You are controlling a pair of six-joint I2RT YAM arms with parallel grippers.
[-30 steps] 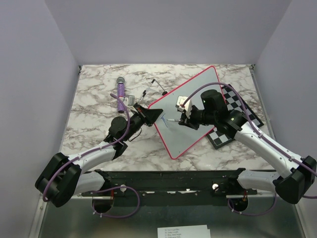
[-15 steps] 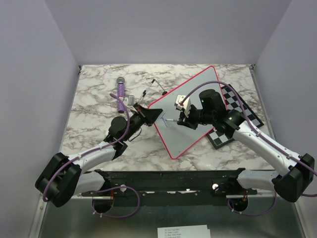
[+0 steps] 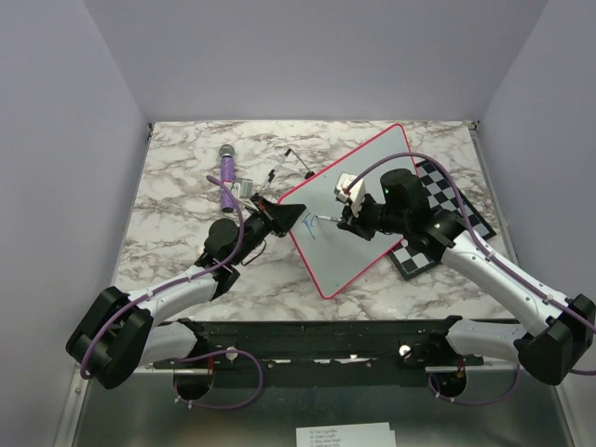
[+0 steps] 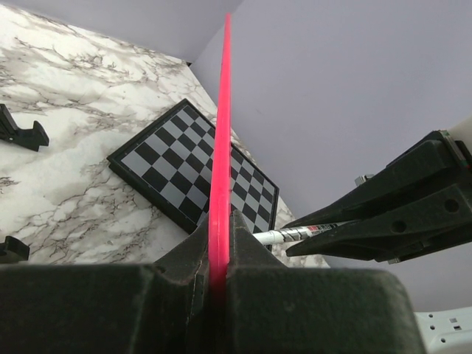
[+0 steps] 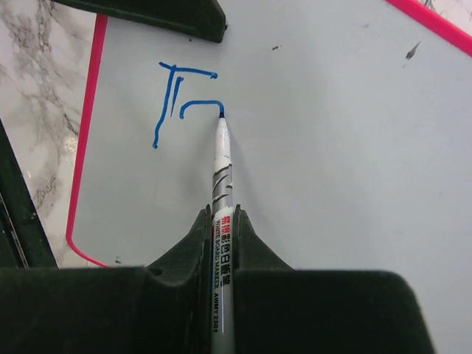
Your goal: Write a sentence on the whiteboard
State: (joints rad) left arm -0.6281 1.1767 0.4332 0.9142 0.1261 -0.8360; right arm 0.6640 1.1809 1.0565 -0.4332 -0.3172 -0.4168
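Observation:
The whiteboard (image 3: 372,177) with a pink-red rim lies tilted on the table right of centre. My left gripper (image 3: 291,216) is shut on its left rim (image 4: 220,147). My right gripper (image 3: 345,216) is shut on a white marker (image 5: 223,221), whose tip touches the board. The sentence (image 5: 181,99) is a few blue strokes: a "T" and the top curve of a second letter, at the board's left part (image 3: 309,222). In the left wrist view the marker (image 4: 295,234) and my right fingers (image 4: 391,221) show beside the rim.
A black-and-white chessboard (image 3: 452,219) lies under the board's right side, also in the left wrist view (image 4: 177,177). A purple microphone (image 3: 226,177) and small black stands (image 3: 296,160) lie at the back on the marble table (image 3: 177,186).
My right gripper has moved slightly across the board with the marker, adding a curved blue stroke beside the "T". The left arm has held still.

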